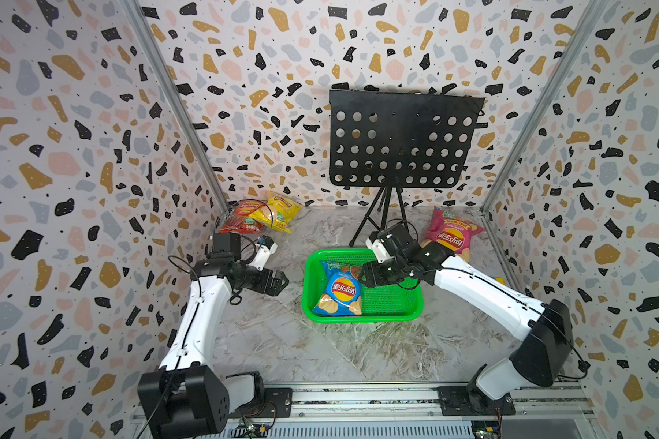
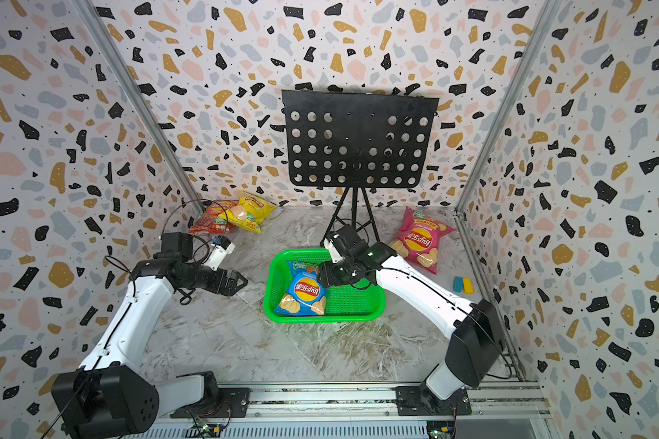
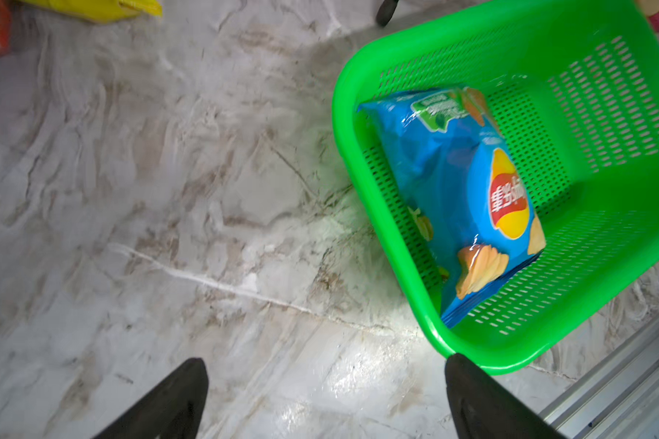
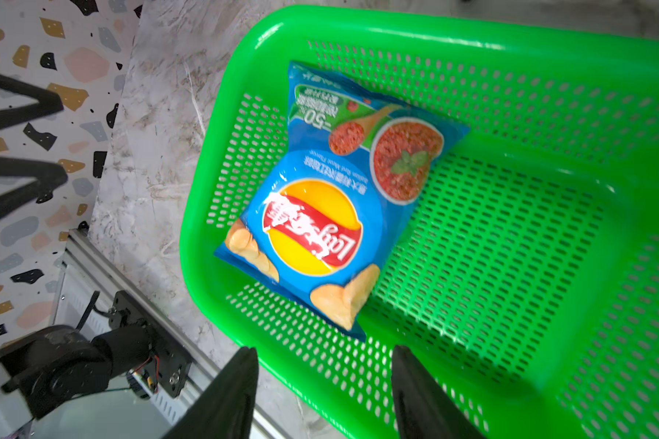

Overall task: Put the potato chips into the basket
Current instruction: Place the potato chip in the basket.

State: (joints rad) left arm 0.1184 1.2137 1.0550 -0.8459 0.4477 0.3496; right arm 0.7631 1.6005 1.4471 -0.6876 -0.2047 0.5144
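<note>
One blue bag [image 1: 337, 294] sits in the basket [image 1: 362, 317]; your wide-open, empty left gripper [image 1: 284, 282] is nearest the basket.

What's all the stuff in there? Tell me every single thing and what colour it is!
blue chip bag: one, blue, lying inside the basket
red chip bag: one, red, far left corner of the table
yellow chip bag: one, yellow, far left corner, overlapping the red one
pink chip bag: one, pink, far right of the table
basket: one, bright green, middle of the table
music stand: one, black, at the back wall
block: one, blue and yellow, by the right wall
table: one, grey marble
left gripper: one, black, open, left of the basket
right gripper: one, black, open, over the basket
</note>
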